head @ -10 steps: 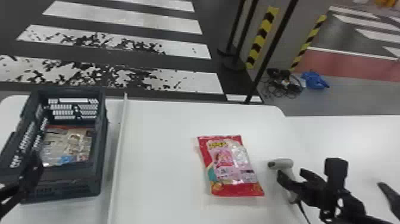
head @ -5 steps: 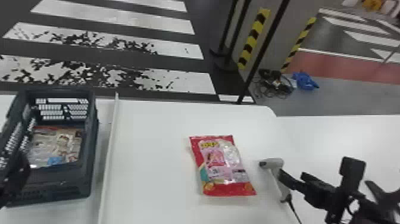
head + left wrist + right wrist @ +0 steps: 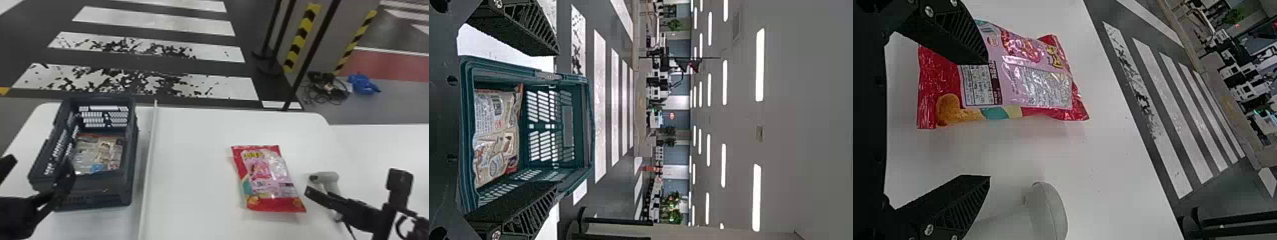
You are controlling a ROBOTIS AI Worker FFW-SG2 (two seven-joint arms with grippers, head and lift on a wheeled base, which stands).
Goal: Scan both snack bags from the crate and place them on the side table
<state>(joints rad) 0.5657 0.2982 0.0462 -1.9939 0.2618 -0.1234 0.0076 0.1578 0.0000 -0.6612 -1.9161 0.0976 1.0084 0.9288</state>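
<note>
The dark crate (image 3: 134,178) stands at the left of the table, a snack bag (image 3: 99,153) lying flat inside. My left gripper (image 3: 36,174) is open at its near left corner. In the left wrist view, the crate (image 3: 588,125) and its bag (image 3: 494,137) lie beyond the open left gripper (image 3: 556,120). A red and pink snack bag (image 3: 268,178) lies on the table, the open right gripper (image 3: 352,185) to its right. In the right wrist view, one finger of the right gripper (image 3: 987,119) overlaps the bag (image 3: 1038,85). A pale scanner (image 3: 324,179) stands close behind that gripper.
A thin white divider (image 3: 148,166) runs between the crate and the red bag. Another white surface (image 3: 383,143) adjoins at the right. Black poles (image 3: 306,60) stand on the floor behind the table.
The head view has swung, shifting the crate, bag and scanner rightward in it. The right gripper's fingers have spread wider, and it stands nearer the red bag. More of the left gripper shows.
</note>
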